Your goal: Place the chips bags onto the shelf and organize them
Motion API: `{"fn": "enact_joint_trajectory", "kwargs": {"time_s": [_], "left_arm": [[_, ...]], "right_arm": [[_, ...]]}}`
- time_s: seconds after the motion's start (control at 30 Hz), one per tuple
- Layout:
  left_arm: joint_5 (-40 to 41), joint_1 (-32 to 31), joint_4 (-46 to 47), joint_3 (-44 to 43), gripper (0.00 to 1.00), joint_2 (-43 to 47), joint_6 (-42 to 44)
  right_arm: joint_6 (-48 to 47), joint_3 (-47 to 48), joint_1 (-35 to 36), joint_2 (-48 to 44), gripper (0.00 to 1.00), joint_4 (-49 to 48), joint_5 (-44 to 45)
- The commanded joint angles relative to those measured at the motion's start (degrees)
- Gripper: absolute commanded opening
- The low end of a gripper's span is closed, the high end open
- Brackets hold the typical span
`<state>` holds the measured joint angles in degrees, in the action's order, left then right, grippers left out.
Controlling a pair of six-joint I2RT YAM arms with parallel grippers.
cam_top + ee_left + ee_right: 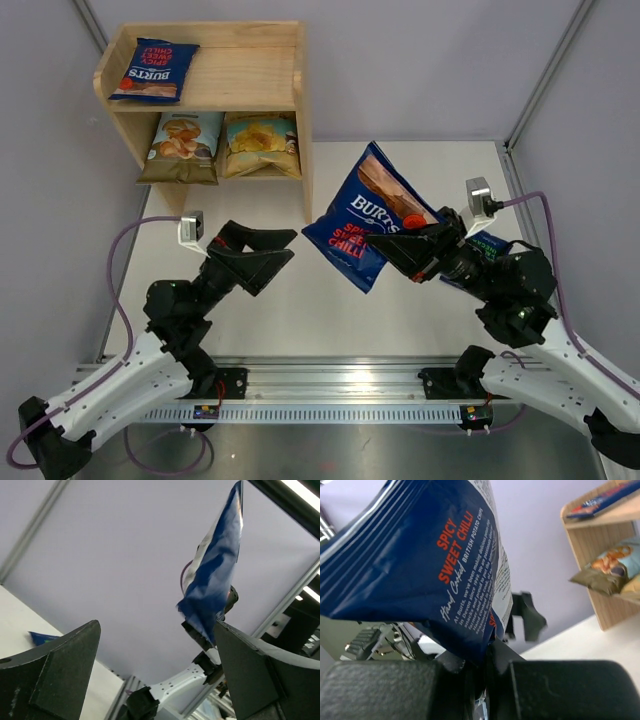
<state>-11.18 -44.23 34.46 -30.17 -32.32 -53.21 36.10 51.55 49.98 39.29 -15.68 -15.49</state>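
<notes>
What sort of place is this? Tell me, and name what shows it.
Probably a robot test cell, not a shop: left arm and right arm bolted to an aluminium rail, a white table boxed in by plain grey panels, and one small pine shelf holding chips bags.

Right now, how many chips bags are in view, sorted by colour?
Dark-blue Burts bags: 2
Dark-blue bag with green lettering: 1
Light-blue bag: 1
Yellow bag: 1
Total: 5
</notes>
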Motion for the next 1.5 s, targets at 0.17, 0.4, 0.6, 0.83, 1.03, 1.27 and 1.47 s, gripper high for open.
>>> {"fn": "enact_joint_trajectory", "kwargs": {"time_s": [0.17, 0.4, 0.6, 0.83, 1.03, 1.27, 1.47], "left_arm": [[0.01, -3.75, 31.19, 4.33, 0.99, -5.66, -8.06], [0.89, -4.81, 35.68, 4.95, 0.99, -5.91, -6.47], [4.23, -4.99, 30.33, 4.86, 0.99, -4.69, -5.86], [4.77, -4.99, 22.60, 1.97, 0.99, -3.01, -4.89], [0.46, -4.99, 22.14, -1.82, 0.82, -5.04, -5.23], [1.86, -4.99, 22.41, -1.12, 0.58, -5.04, -5.76], [6.08, -4.99, 20.57, 0.20, 0.33, -3.11, -4.28]], "right_arm": [[8.45, -0.40, -0.05, 10.45, 0.13, -26.65, -1.21], [12.33, -2.33, -0.05, 16.78, 0.13, -36.78, -1.04], [13.12, -3.29, 0.03, 18.02, 0.12, -40.92, -1.13], [11.10, 1.26, 0.03, 20.65, 0.13, -34.35, -8.85], [11.54, 1.01, 0.03, 23.11, 0.14, -35.03, -9.48], [10.84, 0.14, 0.65, 24.87, 0.15, -37.66, -7.81], [9.17, -1.71, 1.97, 25.49, 0.16, -39.59, -6.40]]}}
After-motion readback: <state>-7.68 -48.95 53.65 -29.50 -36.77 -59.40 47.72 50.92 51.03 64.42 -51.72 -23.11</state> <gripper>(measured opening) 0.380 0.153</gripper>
